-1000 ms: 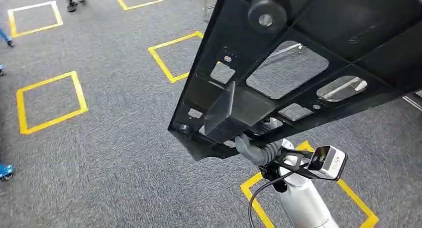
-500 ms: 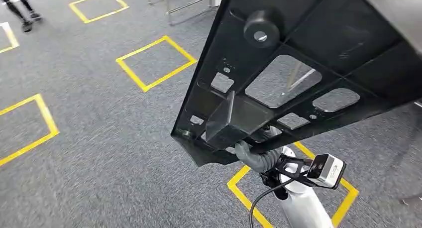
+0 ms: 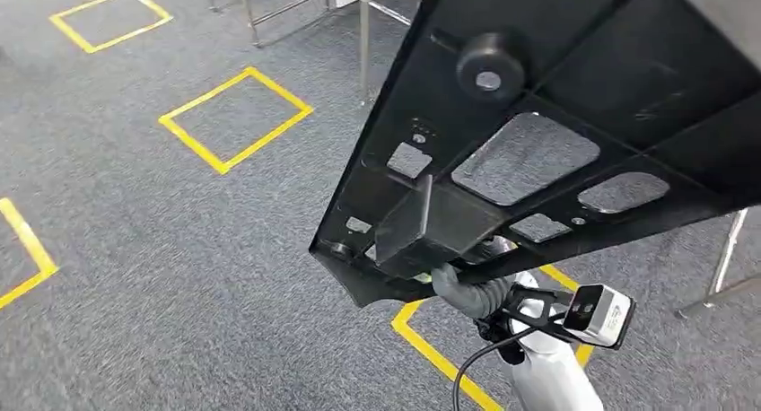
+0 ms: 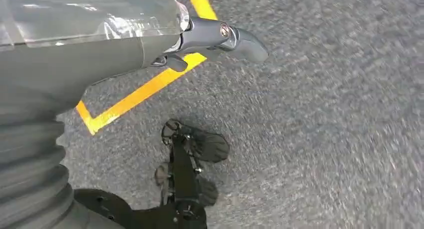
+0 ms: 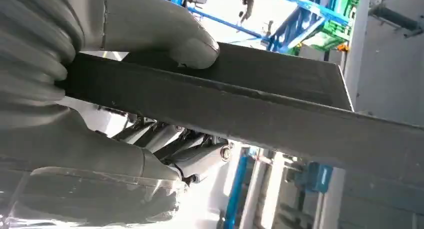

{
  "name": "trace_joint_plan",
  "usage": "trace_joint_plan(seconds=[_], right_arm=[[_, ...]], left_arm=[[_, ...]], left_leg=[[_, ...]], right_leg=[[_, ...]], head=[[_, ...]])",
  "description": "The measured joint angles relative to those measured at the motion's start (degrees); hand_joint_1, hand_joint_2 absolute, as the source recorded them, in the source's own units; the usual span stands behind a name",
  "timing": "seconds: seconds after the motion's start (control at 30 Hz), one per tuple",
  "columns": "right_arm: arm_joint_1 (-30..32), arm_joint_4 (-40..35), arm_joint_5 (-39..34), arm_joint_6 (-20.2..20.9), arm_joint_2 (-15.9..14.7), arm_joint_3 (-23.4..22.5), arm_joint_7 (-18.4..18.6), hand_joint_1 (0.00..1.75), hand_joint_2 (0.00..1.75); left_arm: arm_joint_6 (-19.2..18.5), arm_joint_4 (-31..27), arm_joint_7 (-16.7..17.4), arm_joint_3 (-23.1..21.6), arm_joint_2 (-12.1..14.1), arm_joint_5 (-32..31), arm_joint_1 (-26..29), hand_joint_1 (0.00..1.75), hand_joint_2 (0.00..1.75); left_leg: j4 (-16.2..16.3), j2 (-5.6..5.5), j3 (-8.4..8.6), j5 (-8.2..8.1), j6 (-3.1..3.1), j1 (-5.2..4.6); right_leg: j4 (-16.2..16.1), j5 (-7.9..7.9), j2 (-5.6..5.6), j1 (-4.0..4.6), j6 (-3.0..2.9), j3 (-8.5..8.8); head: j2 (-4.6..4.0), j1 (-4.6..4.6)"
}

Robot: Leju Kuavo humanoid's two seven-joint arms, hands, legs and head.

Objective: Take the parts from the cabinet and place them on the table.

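Right robot hand (image 3: 467, 285) grips the big black panel (image 3: 556, 133) by its edge, thumb on top. Left robot hand (image 4: 210, 39) hangs over grey carpet (image 3: 179, 249), fingers apart, holding nothing; yellow square (image 3: 235, 118) at ten o'clock.

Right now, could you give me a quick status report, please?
Right hand grips the black panel part, held aloft. Left hand open over carpet. Metal table legs ahead.
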Motion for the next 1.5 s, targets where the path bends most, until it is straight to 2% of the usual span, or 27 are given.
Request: trace_joint_plan(seconds=[0.13,0.17,0.2,0.23,0.3,0.37,0.43,0.47,0.5,0.53,0.63,0.67,0.73,0.8,0.83,0.87,0.9,0.97,1.0,1.03,1.17,1.23,1.33,1.37,1.4,1.47,1.5], right_arm=[[-0.31,-0.02,0.0,0.0,0.0,-0.31,0.0,1.75,1.75],[-0.26,-0.07,0.02,-0.02,0.0,-0.31,0.02,1.75,1.75],[-0.51,-0.04,0.07,-0.04,0.0,-0.31,0.0,1.75,1.75],[-0.79,-0.02,0.09,-0.04,0.04,-0.28,0.0,1.75,1.75],[-0.91,0.17,0.09,-0.04,0.11,-0.22,0.0,1.75,1.75],[-0.91,0.48,0.09,-0.11,0.11,-0.2,0.02,1.75,1.75],[-1.0,0.52,0.09,-0.37,0.09,-0.17,0.02,1.75,1.75],[-1.14,0.52,0.09,-0.55,0.09,-0.15,0.02,1.75,1.75],[-1.29,0.52,0.09,-0.74,0.09,-0.11,0.02,1.75,1.75],[-1.39,0.5,0.13,-0.96,0.09,-0.09,0.0,1.75,1.75],[-1.18,0.24,0.94,-1.68,-0.02,0.0,0.0,1.75,1.75],[-1.11,0.06,0.94,-1.9,-0.11,0.0,0.02,1.75,1.75],[-1.44,-0.13,0.87,-2.06,-0.31,0.02,0.0,1.75,1.75],[-1.36,-0.13,0.79,-2.08,-0.37,0.07,0.0,1.75,1.75],[-1.22,-0.13,0.76,-2.08,-0.44,0.07,0.0,1.75,1.75],[-1.08,-0.13,0.74,-2.08,-0.5,0.07,0.0,1.75,1.75],[-1.05,-0.13,0.74,-2.1,-0.59,0.07,0.0,1.75,1.75],[-1.1,-0.13,0.74,-2.25,-0.66,0.07,0.0,1.75,1.75],[-1.19,-0.13,0.74,-2.38,-0.66,0.07,0.0,1.75,1.75],[-1.33,-0.13,0.76,-2.56,-0.66,0.09,0.02,1.75,1.75],[-1.51,-0.13,0.74,-2.95,-0.72,0.11,0.0,1.75,1.75],[-1.9,0.0,0.72,-2.89,-0.72,0.22,0.0,1.75,1.75],[-1.95,0.22,0.5,-2.71,-0.72,0.39,0.02,1.75,1.75],[-1.93,0.41,0.48,-2.51,-0.72,0.44,0.02,1.75,1.75],[-1.93,0.48,0.48,-2.36,-0.72,0.48,0.02,1.75,1.75],[-1.99,0.5,0.48,-2.19,-0.7,0.5,0.02,1.75,1.75],[-2.07,0.5,0.48,-2.03,-0.7,0.5,0.02,1.75,1.75]], left_arm=[[0.0,0.0,-0.2,0.0,0.0,-0.02,-0.16,0.0,1.75],[0.0,0.0,-0.22,0.0,0.0,-0.07,-0.31,0.0,1.75],[0.02,0.0,-0.24,0.0,-0.02,-0.07,-0.37,0.0,1.75],[0.0,0.02,-0.22,-0.02,-0.02,-0.17,-0.33,0.0,1.75],[0.13,0.02,-0.22,0.02,0.0,0.02,-0.06,0.0,1.75],[0.22,0.02,-0.22,0.04,0.0,0.04,0.16,0.0,1.75],[0.22,0.02,-0.2,0.07,0.04,0.09,0.1,0.0,1.75],[0.22,0.02,-0.2,0.07,0.09,0.11,0.08,0.0,1.75],[0.22,0.02,-0.15,0.09,0.09,0.22,0.09,0.0,1.75],[0.24,0.02,-0.13,0.13,0.09,0.33,0.05,0.0,1.75],[0.52,0.02,-0.07,0.31,0.09,0.68,-0.09,0.0,1.75],[0.55,0.02,-0.06,0.35,-0.07,0.68,-0.23,0.0,1.75],[0.57,0.02,0.11,0.53,-0.04,0.7,-0.28,0.0,1.75],[0.68,0.02,0.35,0.81,-0.02,0.72,-0.09,0.0,1.75],[0.72,0.02,0.46,0.94,-0.02,0.72,-0.01,0.0,1.75],[0.72,0.02,0.48,0.96,-0.02,0.72,0.02,0.0,1.75],[0.72,0.02,0.53,0.98,-0.02,0.7,-0.01,0.0,1.75],[0.72,0.02,0.57,0.96,-0.04,0.63,-0.08,0.0,1.75],[0.7,0.02,0.57,0.96,-0.07,0.5,-0.08,0.0,1.75],[0.7,0.02,0.57,0.96,-0.13,0.37,-0.1,0.0,1.75],[0.7,0.02,0.59,0.96,-0.11,0.0,-0.5,0.0,1.75],[0.64,0.02,0.57,0.94,0.02,0.0,-0.72,0.0,1.75],[0.7,0.02,0.85,0.94,0.18,-0.15,-0.4,0.0,1.75],[0.7,0.02,0.98,0.94,0.18,-0.15,-0.27,0.0,1.75],[0.7,0.02,1.14,0.94,0.17,-0.15,-0.27,0.0,1.75],[0.66,0.02,1.31,0.94,0.22,-0.15,-0.33,0.0,1.75],[0.59,0.02,1.38,0.94,0.24,-0.17,-0.33,0.0,1.75]], left_leg=[[-0.42,2.02,0.68,-0.29,-1.28,-0.04],[-0.12,1.45,0.62,-0.79,-1.68,0.07],[1.56,-1.23,0.12,-1.84,-1.92,0.19],[5.08,-2.63,-1.53,-3.88,-2.03,0.25],[14.58,-3.7,-6.34,-7.84,-2.26,0.27],[17.63,-3.76,-8.49,-7.27,-2.34,0.27],[9.58,-4.09,-5.39,-1.71,-2.14,0.33],[4.69,-5.22,-3.28,0.79,-2.08,0.46],[1.44,-7.83,-1.85,0.96,-1.82,0.7],[0.51,-8.09,-1.52,0.61,-1.59,0.63],[0.69,-6.66,-1.55,0.71,-0.54,0.25],[0.08,-6.02,-1.37,1.07,0.04,0.69],[-0.16,-4.96,-1.12,1.05,0.62,0.61],[-0.14,-3.66,-1.14,0.87,0.83,0.4],[-0.13,-3.0,-1.14,0.79,0.82,0.37],[-0.12,-2.39,-1.06,0.69,0.78,0.35],[-0.12,-1.84,-0.92,0.57,0.71,0.34],[-0.13,-0.8,-0.3,0.22,0.44,0.29],[-0.16,-0.43,0.01,0.03,0.25,0.26],[-0.03,0.02,0.07,-0.23,-0.19,-0.18],[-0.55,2.09,0.92,-0.57,-1.44,-0.27],[2.98,-2.19,-0.51,-3.03,-1.74,0.1],[15.97,-3.77,-7.07,-8.4,-2.05,0.19],[17.62,-3.77,-8.22,-8.14,-2.14,0.2],[16.19,-3.81,-7.89,-6.41,-2.13,0.23],[7.11,-4.37,-4.05,-0.87,-2.03,0.46],[2.18,-6.12,-1.91,1.3,-1.96,0.7]], right_leg=[[-0.21,0.37,2.5,0.36,-0.95,-0.28],[-1.04,0.9,3.09,-0.63,-1.36,0.47],[-1.37,0.99,3.68,-0.55,-1.47,0.7],[-1.36,1.06,4.14,-0.56,-1.81,0.7],[-1.3,0.93,5.43,-0.43,-2.04,0.71],[-1.08,0.87,6.97,-0.42,-2.01,0.74],[-0.59,0.54,8.61,-0.52,-1.68,0.88],[-0.27,0.3,9.17,-0.6,-1.48,0.91],[0.06,0.06,9.62,-0.69,-1.24,0.68],[0.71,-0.1,10.3,-0.4,-0.89,0.21],[0.12,0.26,11.71,-0.8,0.27,-0.1],[0.48,-0.01,11.24,-0.75,0.51,-0.16],[4.93,-2.91,6.67,-0.62,0.95,-2.3],[14.59,-7.15,5.52,-0.98,1.44,-7.28],[18.09,-8.0,5.43,-1.1,1.62,-9.19],[18.55,-7.37,5.38,-1.19,1.72,-9.63],[16.35,-5.61,5.25,-1.23,1.7,-8.66],[5.67,-0.26,3.87,-1.09,1.13,-3.02],[0.64,1.15,1.15,-0.61,0.45,-0.3],[-0.08,0.5,0.53,-0.02,0.24,-0.06],[-0.73,0.91,3.28,-0.24,-0.91,-0.18],[-1.39,1.27,4.1,-0.72,-1.43,0.45],[-1.27,1.2,5.93,-0.67,-1.77,0.41],[-1.13,1.19,6.71,-0.67,-1.75,0.38],[-0.94,1.1,7.51,-0.73,-1.64,0.41],[-0.44,0.76,8.93,-0.84,-1.29,0.55],[-0.1,0.52,9.44,-0.89,-1.05,0.51]], head=[[0.0,0.02],[0.0,0.0],[0.0,0.0],[0.0,0.0],[0.0,0.0],[0.0,0.0],[0.0,0.0],[0.0,0.0],[0.0,0.0],[0.0,0.02],[0.0,0.0],[0.0,0.0],[0.0,0.0],[0.0,0.02],[0.0,0.0],[0.0,0.0],[0.0,0.02],[0.0,0.0],[0.0,0.02],[0.0,0.02],[0.0,0.0],[0.0,0.0],[0.0,0.0],[0.0,0.0],[0.0,0.0],[0.0,0.0],[0.0,0.0]])
